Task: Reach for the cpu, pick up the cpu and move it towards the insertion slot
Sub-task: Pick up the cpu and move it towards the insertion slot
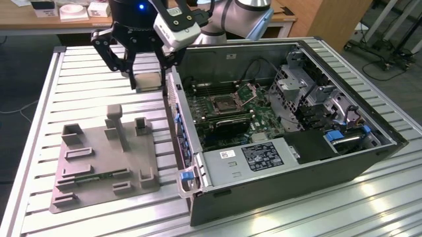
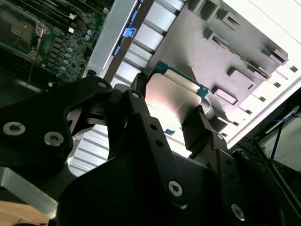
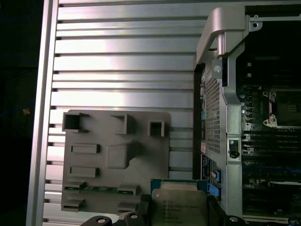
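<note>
The black gripper [image 1: 149, 81] clamps the flat square cpu [image 1: 149, 82], its brushed metal top pale-rimmed, above the ribbed table [image 1: 86, 74]. The metal-framed insertion slot [image 1: 223, 103] sits well apart, inside the open computer case [image 1: 297, 168].

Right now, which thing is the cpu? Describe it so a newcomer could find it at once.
Start at the open computer case and look just outside its wall, above the slatted table. There the black claw grips the cpu: a small flat square chip with a silver top, unlike the large grey plastic tray nearby.
</note>
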Action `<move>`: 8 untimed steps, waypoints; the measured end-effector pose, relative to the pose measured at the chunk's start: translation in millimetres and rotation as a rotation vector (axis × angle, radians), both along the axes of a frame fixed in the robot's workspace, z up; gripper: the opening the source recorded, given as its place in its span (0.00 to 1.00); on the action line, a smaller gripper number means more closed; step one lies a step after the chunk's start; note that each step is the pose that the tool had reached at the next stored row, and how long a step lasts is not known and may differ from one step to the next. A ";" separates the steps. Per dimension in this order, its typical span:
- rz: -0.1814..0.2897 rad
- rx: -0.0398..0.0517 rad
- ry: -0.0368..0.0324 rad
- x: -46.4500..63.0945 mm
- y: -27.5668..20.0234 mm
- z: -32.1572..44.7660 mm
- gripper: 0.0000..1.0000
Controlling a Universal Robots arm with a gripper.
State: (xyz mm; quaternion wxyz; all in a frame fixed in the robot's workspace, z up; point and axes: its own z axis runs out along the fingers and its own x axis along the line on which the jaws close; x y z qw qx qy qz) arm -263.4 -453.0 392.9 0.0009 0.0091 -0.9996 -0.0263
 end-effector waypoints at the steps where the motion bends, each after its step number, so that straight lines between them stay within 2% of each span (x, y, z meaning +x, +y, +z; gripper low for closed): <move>1: 0.000 0.0000 0.0001 1.1 0.0 0.0 0.55; 8: 0.000 0.0001 0.0000 9.1 0.0 0.0 0.55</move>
